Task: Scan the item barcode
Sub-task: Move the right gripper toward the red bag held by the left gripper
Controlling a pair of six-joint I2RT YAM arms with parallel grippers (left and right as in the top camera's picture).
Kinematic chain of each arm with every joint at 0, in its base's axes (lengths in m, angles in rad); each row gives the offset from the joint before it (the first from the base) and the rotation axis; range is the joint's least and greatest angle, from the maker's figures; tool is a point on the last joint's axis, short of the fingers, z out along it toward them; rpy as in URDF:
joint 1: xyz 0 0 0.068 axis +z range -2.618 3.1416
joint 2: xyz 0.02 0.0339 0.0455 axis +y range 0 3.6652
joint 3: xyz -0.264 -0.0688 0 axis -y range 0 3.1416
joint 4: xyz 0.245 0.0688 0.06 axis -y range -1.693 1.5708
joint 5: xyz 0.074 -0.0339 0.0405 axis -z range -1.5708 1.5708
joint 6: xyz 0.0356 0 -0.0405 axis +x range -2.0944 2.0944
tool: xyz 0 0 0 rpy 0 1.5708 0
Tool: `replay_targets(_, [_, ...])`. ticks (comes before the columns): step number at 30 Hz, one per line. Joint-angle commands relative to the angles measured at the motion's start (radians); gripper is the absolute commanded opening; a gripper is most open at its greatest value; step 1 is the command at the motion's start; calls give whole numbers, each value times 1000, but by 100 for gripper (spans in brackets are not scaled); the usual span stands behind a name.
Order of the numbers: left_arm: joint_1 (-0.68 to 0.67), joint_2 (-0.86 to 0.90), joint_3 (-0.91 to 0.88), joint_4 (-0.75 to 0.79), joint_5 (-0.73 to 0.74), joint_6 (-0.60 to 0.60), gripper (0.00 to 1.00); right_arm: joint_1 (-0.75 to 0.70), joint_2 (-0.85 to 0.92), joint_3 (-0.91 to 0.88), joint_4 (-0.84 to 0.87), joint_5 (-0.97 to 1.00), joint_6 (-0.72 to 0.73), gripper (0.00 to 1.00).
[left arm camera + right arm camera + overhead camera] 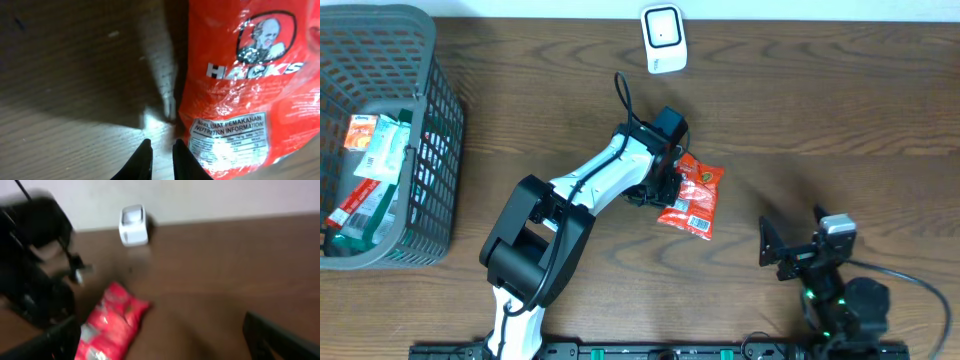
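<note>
Pickup stage running; red packet [693, 197] lying on table [840, 110], well apart from scanner [663, 38]; left gripper [164, 157] fingers nearly touching beside packet edge, cannot tell whether pinching; right gripper [157, 330] gaping, holding nothing; next calling for lifting, barcode facing scanner.

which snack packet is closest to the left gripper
The red Hacks packet, right at the left gripper; the other packets all sit in the grey basket, well away from it.

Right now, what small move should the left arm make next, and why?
Probably open the left end effector and shift it onto the packet's edge. Its jaws stand nearly together beside the packet, with only table between them, so nothing is gripped, and the packet lies well short of the scanner.
</note>
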Motion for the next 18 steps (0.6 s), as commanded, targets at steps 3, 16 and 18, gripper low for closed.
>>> replay_targets(3, [-1,15,-11,2,72,35,17,-17,401,545,-328,-15,8,99])
replay_targets(16, [-1,15,-11,3,117,31,21,-14,1131,826,-581,-490,16,1])
replay_targets(18, [-1,15,-11,6,117,31,21,-8,1193,825,-577,-490,16,1])
